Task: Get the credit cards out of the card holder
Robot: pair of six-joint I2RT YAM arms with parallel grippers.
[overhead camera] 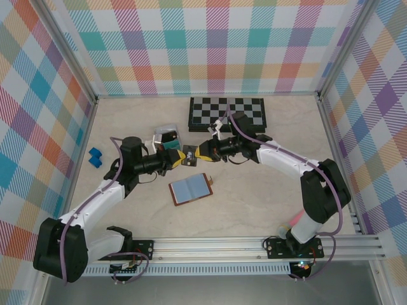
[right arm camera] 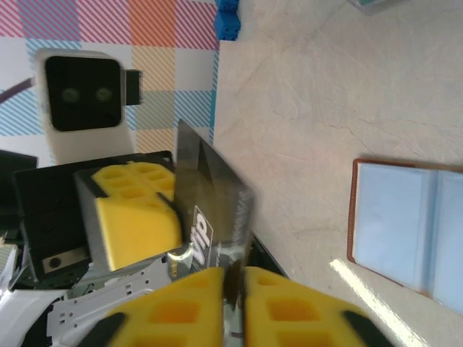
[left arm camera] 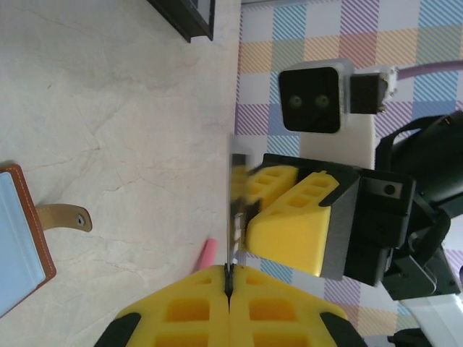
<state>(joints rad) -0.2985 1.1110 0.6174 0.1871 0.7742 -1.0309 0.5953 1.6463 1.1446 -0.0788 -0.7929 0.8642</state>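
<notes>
The left gripper [left arm camera: 228,273], with its yellow ribbed fingers pressed fully together, pinches the left end of a dark, glossy plastic credit card [left arm camera: 233,210] that is held above the table. The right gripper [right arm camera: 233,271] meets it from the opposite side, its yellow fingers set on either face of the same credit card [right arm camera: 213,202] with a thin slit between them; I cannot tell whether they press it. Just below the two grippers, apart from both, the brown leather card holder [overhead camera: 191,189] lies spread open on the pale marble-patterned table [overhead camera: 254,197], blue-grey lining up and brown clasp tab [left arm camera: 65,217] flat beside it.
</notes>
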